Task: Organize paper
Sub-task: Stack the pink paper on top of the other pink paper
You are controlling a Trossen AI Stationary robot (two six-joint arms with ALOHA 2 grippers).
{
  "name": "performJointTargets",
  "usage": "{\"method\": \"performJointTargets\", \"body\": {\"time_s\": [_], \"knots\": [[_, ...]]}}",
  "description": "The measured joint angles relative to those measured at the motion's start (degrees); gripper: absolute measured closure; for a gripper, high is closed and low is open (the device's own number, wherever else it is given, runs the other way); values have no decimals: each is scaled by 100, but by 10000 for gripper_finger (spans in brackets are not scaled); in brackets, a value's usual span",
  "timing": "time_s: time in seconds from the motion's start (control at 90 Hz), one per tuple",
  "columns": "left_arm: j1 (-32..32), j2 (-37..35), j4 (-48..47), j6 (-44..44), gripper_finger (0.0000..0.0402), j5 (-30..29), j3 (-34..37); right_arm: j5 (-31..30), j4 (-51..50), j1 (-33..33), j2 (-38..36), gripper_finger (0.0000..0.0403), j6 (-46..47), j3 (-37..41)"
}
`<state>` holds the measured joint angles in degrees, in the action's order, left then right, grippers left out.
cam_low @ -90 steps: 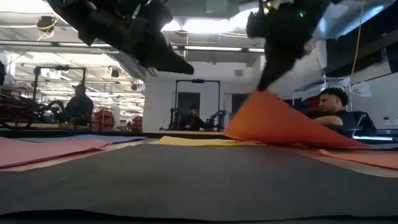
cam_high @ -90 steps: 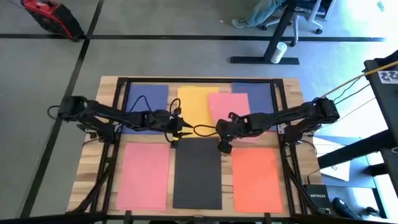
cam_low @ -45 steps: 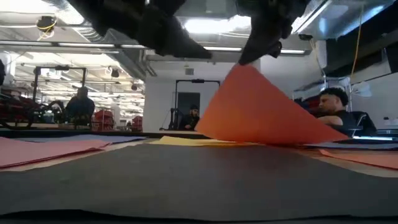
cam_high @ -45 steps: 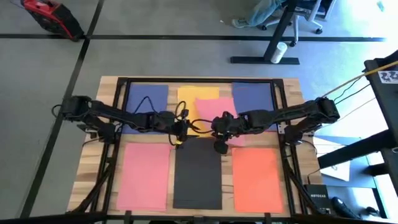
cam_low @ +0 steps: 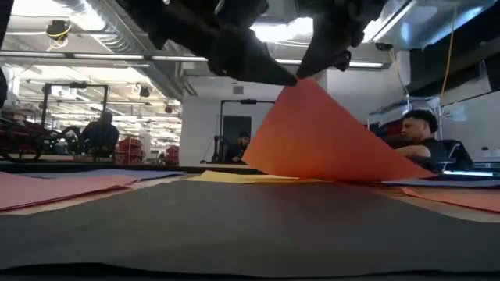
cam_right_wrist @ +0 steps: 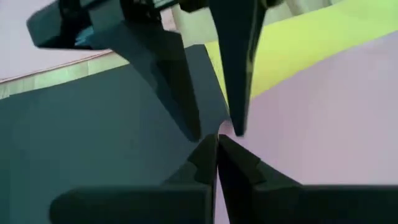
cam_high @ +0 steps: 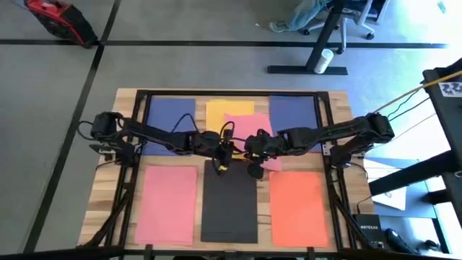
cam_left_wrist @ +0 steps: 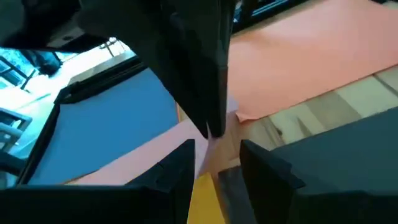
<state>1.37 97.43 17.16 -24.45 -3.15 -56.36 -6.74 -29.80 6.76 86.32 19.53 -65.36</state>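
Two hands meet mid-table: right hand (cam_high: 254, 141) pinches the thin matte pink sheet's (cam_high: 245, 124) corner, left hand (cam_high: 223, 153) spread.

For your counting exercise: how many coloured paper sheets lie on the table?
7: blue sheet far left, yellow far centre, blue far right, lifted pink, near pink, black, orange. Others may lie hidden underneath.

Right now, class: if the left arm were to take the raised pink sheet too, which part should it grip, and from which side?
Probably the raised corner of the pink sheet, from the left arm's side. The right gripper holds that corner up off the table, so the edge beside it hangs free. The left gripper already faces it, fingers open.
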Motion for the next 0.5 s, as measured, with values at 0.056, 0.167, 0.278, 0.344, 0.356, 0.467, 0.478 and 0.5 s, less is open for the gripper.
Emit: {"method": "performJointTargets", "body": {"time_s": [0.056,0.167,0.278,0.344,0.356,0.467,0.478,0.5], "knots": [[2,82,-44,-6,290,-92,-45,2,23,0,0,403,-3,0],[3,176,-252,-124,329,-191,-145,11,21,0,0,403,-1,0],[6,193,-329,79,390,-481,-177,11,21,0,0,403,-2,0],[-20,194,-335,127,398,-514,-177,9,26,0,0,403,-2,0],[-26,194,-334,125,399,-514,-177,9,26,0,0,403,-2,0],[-1,194,-353,-12,401,-531,-177,7,41,0,0,402,0,0],[9,194,-358,-21,401,-538,-177,7,41,0,0,402,1,0],[21,194,-369,-33,401,-538,-177,7,46,0,0,402,2,0]]}}
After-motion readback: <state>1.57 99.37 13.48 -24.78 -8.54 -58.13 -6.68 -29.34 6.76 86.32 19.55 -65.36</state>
